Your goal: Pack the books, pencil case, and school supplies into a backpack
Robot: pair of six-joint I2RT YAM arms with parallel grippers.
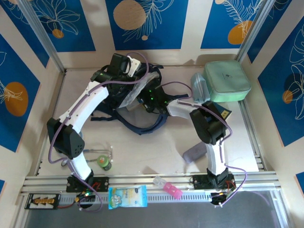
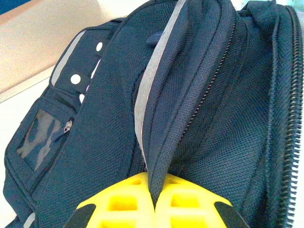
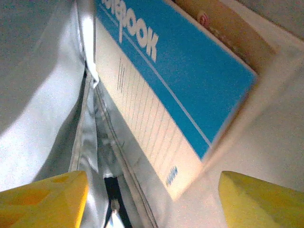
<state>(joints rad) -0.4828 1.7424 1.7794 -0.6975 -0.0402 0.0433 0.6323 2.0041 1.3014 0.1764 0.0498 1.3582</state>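
Left gripper (image 2: 154, 202) clamped on a fold of the backpack (image 2: 109, 123) at mid-table, right gripper (image 3: 152, 192) spread wide, gripping nothing, blue NOTEBOOK (image 3: 190, 71) just ahead against silvery lining, brown book (image 3: 228, 28) behind it, mint case (image 1: 227, 80) far right

Beige table (image 1: 142, 154) with navy backpack (image 1: 136, 125), mint-green case (image 1: 227, 81), small green roll (image 1: 104, 163).

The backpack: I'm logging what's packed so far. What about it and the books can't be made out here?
- Top external: the backpack opening is hidden under the left arm and right arm.
- Right wrist: the blue-and-white notebook is cut off by the top edge; the brown book behind it is a blurred strip.
- Left wrist: folded fabric pinched by the left gripper hides the inside.
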